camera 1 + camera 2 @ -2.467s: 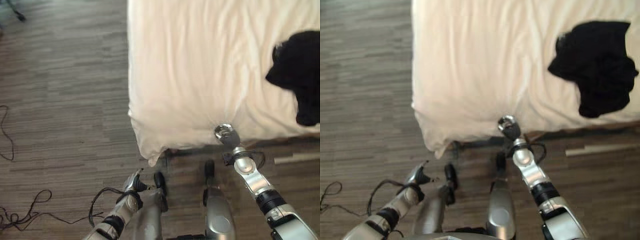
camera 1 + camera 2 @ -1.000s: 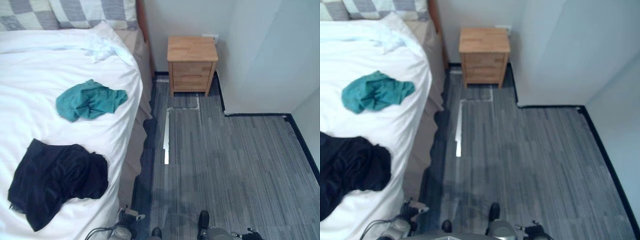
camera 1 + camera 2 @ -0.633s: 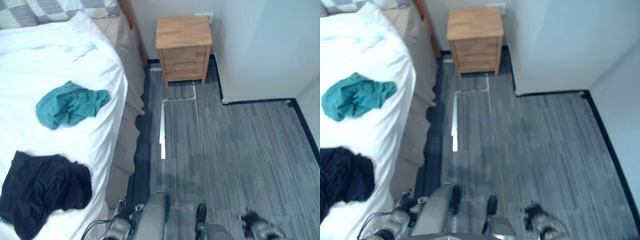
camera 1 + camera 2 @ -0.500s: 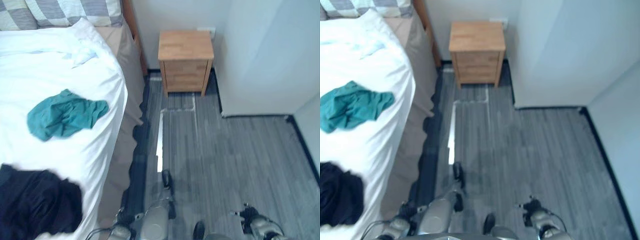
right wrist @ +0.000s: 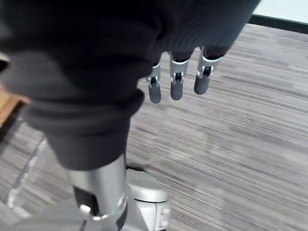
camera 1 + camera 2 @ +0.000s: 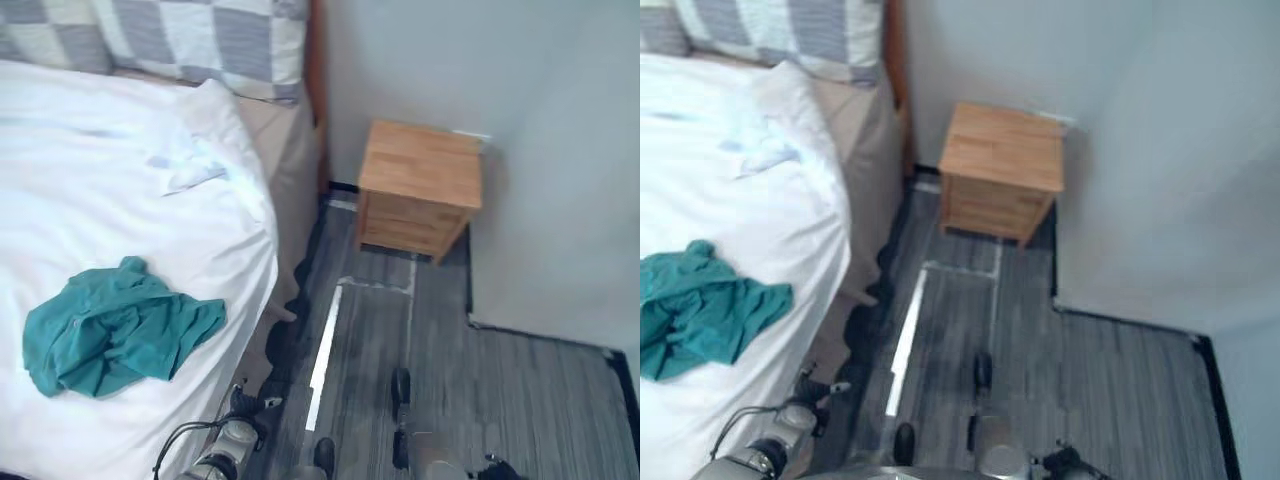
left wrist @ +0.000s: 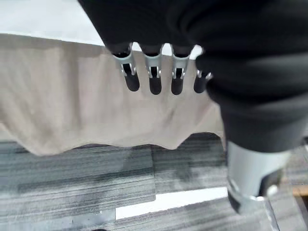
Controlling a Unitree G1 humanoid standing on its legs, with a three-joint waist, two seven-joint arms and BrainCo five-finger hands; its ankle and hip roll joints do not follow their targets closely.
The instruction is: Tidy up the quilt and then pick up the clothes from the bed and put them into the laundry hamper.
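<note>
From where I'm steering, the crumpled teal cotton garment [image 6: 112, 338] lies on the white quilt [image 6: 90, 210] of the bed, up and to the left of my left hand [image 6: 243, 405], which hangs low beside the beige bed skirt [image 7: 86, 120]; that hand is clearly nearer. Its fingers [image 7: 153, 79] hang straight and relaxed, holding nothing. My right hand [image 5: 178, 84] dangles over the grey floor, fingers loose and empty too.
</note>
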